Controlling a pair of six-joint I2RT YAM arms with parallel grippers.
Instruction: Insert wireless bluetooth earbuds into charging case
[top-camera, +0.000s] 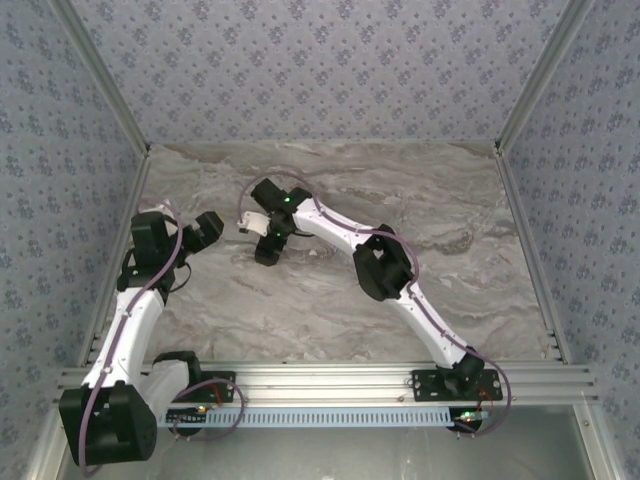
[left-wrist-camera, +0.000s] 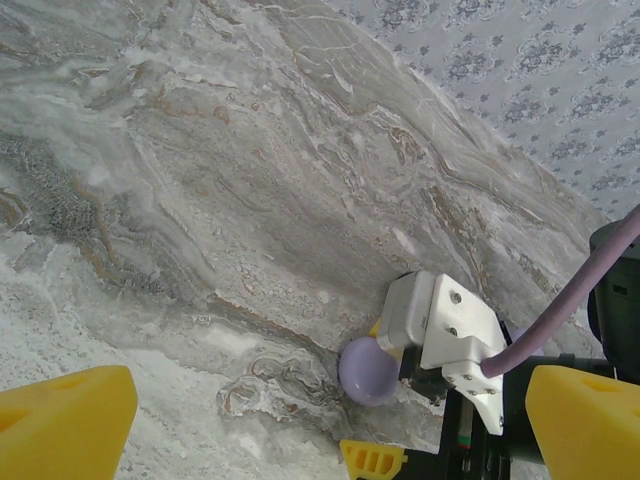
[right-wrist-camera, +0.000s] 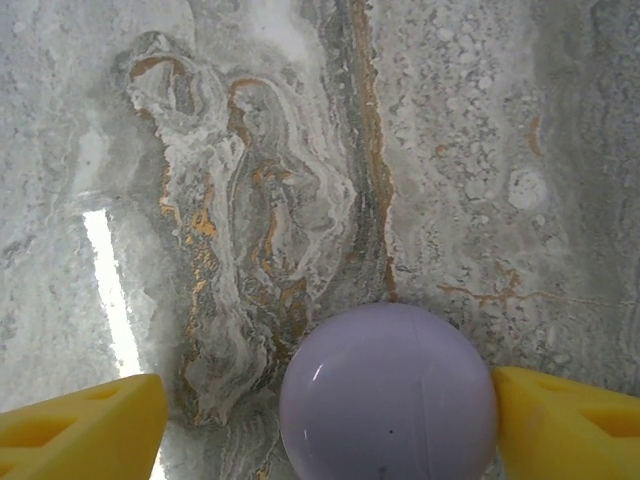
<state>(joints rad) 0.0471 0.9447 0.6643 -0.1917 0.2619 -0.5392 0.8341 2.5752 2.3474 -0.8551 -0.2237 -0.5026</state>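
Note:
A round lilac charging case (right-wrist-camera: 388, 392) lies shut on the marble table (right-wrist-camera: 250, 150). My right gripper (right-wrist-camera: 325, 430) hangs over it with its jaws open and the case between them. The right yellow finger (right-wrist-camera: 570, 425) touches the case's side, while the left finger (right-wrist-camera: 80, 430) stands well clear of it. In the left wrist view the same case (left-wrist-camera: 368, 370) shows beneath the right arm's white camera housing (left-wrist-camera: 440, 330). My left gripper (left-wrist-camera: 325, 425) is open and holds nothing, a short way to the left (top-camera: 205, 232) of the right gripper (top-camera: 268, 245). The earbuds are out of view.
Patterned walls (top-camera: 320, 60) with metal corner posts enclose the table on three sides. An aluminium rail (top-camera: 330, 385) carrying both arm bases runs along the near edge. Bare marble (top-camera: 450, 200) spreads to the right of the right arm.

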